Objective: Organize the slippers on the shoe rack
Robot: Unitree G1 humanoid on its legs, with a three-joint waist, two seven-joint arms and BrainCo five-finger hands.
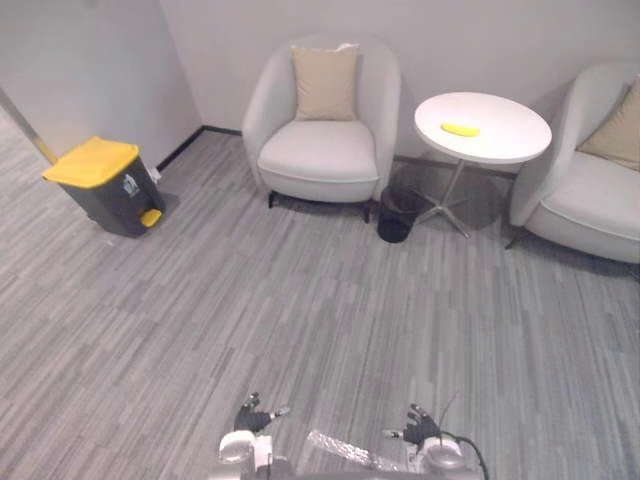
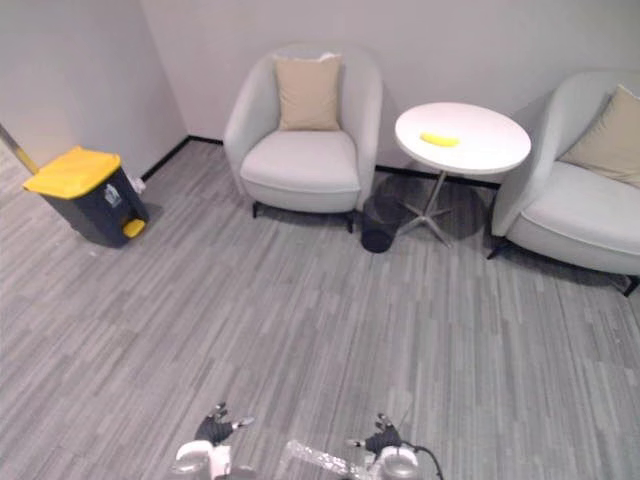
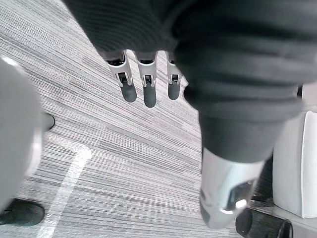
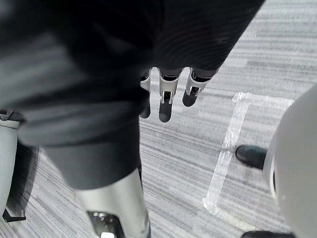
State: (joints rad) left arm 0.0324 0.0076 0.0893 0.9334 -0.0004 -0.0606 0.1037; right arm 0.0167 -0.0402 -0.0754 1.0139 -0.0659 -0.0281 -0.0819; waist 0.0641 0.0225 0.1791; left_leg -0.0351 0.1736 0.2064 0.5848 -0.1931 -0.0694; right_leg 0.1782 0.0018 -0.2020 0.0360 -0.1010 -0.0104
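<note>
Hands: left hand (image 3: 148, 84) and right hand (image 4: 166, 96) hang low at the near edge of the head views, above bare grey striped carpet (image 1: 300, 300); the fingers of both are straight and relaxed, holding nothing.

Slippers and shoe rack: neither can be found in these views, so where they lie cannot be told from here.

Direction and long axis: cannot be judged, since no slipper is visible to read a toe or heel from.

Progress: the pictures do not settle it. With both hands free, the scene would fit slippers waiting out of view to be sorted, or slippers already set on a rack that lies outside the views.

Room ahead: light grey upholstered armchair with a beige cushion (image 1: 322, 125), round white side table on a thin metal foot (image 1: 483, 125) with a small yellow object (image 1: 460, 129) on top, small black mesh bin (image 1: 399, 213) just beside the table's foot, second light grey armchair (image 1: 590, 175) to the right, dark grey pedal bin with a yellow lid (image 1: 100, 180) by the left wall.

Floor mark: strip of clear tape (image 4: 225, 148) on the carpet near the hands.
</note>
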